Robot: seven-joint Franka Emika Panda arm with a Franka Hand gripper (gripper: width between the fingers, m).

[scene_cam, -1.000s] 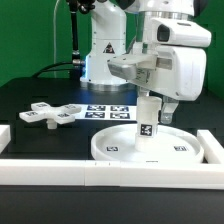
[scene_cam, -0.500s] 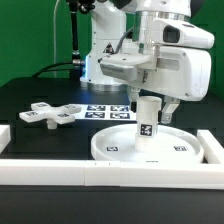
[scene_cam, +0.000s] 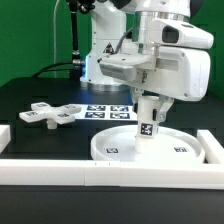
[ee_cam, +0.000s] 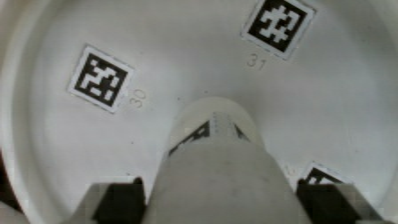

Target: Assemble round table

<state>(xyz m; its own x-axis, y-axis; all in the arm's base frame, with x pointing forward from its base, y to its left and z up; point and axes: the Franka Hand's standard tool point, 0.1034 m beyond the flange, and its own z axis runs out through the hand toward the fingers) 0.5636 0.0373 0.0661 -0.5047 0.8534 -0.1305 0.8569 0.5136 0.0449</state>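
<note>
Foot piece point(scene_cam: 48, 114), cross-shaped, flat on the dark bench point(scene_cam: 25, 95), well apart from the round disc point(scene_cam: 135, 153), off to the exterior view's left of it. Next along, marker board point(scene_cam: 108, 111), just behind the disc's far rim, no part of the job.

Then the leg point(scene_cam: 147, 120), short and thick, over the disc's middle, directly beneath the claw point(scene_cam: 149, 104). Long axis near upright, perhaps tilted a touch. Lower end down at the disc's floor; touching or just clear of it, hard to tell from either view.

Claw clamped on the leg's upper part: in the wrist view, a dark finger point(ee_cam: 116, 200) on each flank of the leg point(ee_cam: 217, 160), tagged disc floor point(ee_cam: 187, 50) beyond.

Arm point(scene_cam: 165, 65) reaching in from behind the disc, wrist pointing straight down above its centre.

White border bar point(scene_cam: 100, 172) just in front of the disc.

By the look of it, leg being seated at the disc's centre. Coming move likely to hinge on keeping the leg's axis square to the disc and centred, then turning the leg to screw it in.
</note>
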